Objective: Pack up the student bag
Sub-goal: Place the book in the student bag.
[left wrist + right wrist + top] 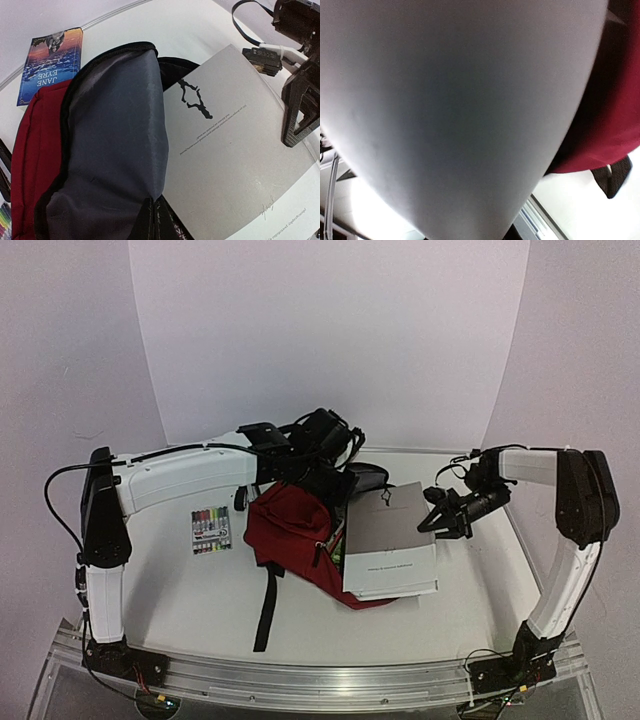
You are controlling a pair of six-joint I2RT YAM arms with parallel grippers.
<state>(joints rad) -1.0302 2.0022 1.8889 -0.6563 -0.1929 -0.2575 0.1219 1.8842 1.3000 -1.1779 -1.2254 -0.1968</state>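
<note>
Dark red, the student bag (pixel 290 535) lies in the middle of the table (pixel 180 590). The left gripper (pixel 156 220) is clenched on its grey-lined rim, holding the mouth up. The right gripper (pixel 437 512) pinches the edge of a grey book (pixel 390 540) lying partly inside that mouth.

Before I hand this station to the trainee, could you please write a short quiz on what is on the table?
1. True or false: the marker pack lies on top of the student bag.
2. Which title is on the paperback beside the bag? A Emma; B Jane Eyre; C Dracula.
3. Which hand grips the grey book that rests on the bag?
Key: 1 false, it lies on the table beside the bag; 2 B; 3 the right hand.
</note>
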